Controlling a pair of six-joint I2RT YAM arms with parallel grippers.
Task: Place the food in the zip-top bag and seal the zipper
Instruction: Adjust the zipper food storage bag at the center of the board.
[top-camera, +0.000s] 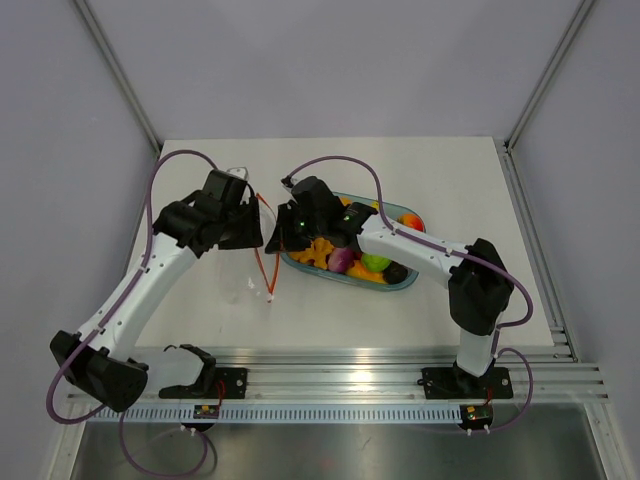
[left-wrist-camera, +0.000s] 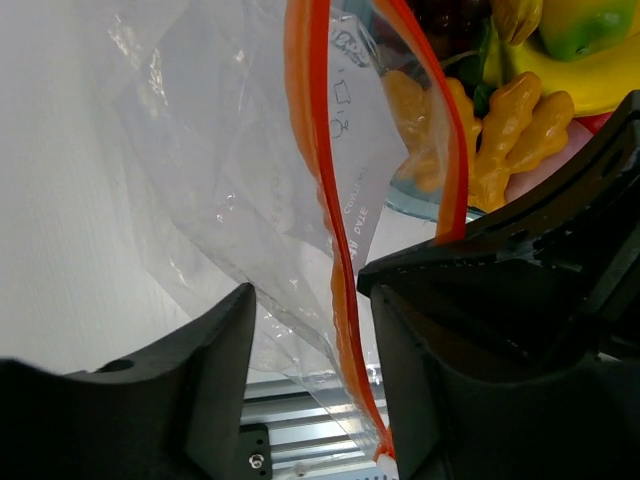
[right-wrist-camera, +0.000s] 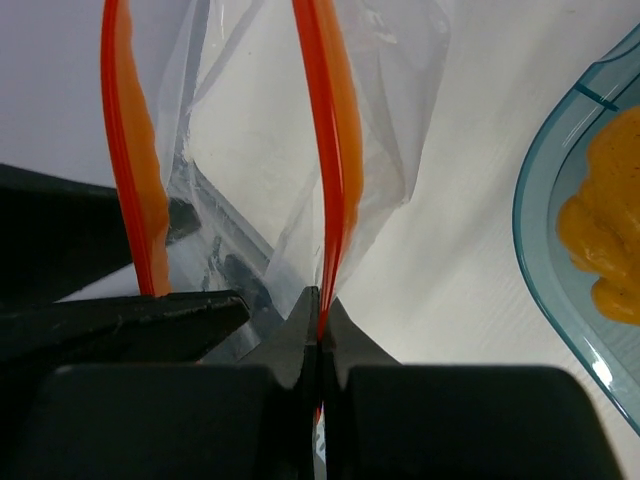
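The right pincer (right-wrist-camera: 319, 308) is pressed together on one lip of the zipper (right-wrist-camera: 322, 180), with the orange-red strip running up out of the seam between its two black fingers. The left pincer (left-wrist-camera: 310, 300) stands with its fingers (left-wrist-camera: 215, 370) apart. The other lip of the zipper passes down through that gap, close against the inner face of the finger nearer the tray; whether it touches that finger cannot be told. The two lips are parted, so the mouth of the zip-top bag (left-wrist-camera: 230, 180) gapes, and its clear, creased film hangs loose around and below the strips. From above, the bag is held between the two wrists, left of the tray, and the zipper shows as a thin orange line running toward the near side of the table (top-camera: 400, 315). The food (top-camera: 345, 258) lies in the blue-tinted clear tray (top-camera: 405, 285), just to the right of the bag. It is a heap of glossy pieces: an orange knobbly one, a yellow one, a green one, a purple one and a dark one. The left wrist view sees some of these pieces through and past the bag's mouth. The right wrist view catches only the tray's curved rim and one orange piece inside it.
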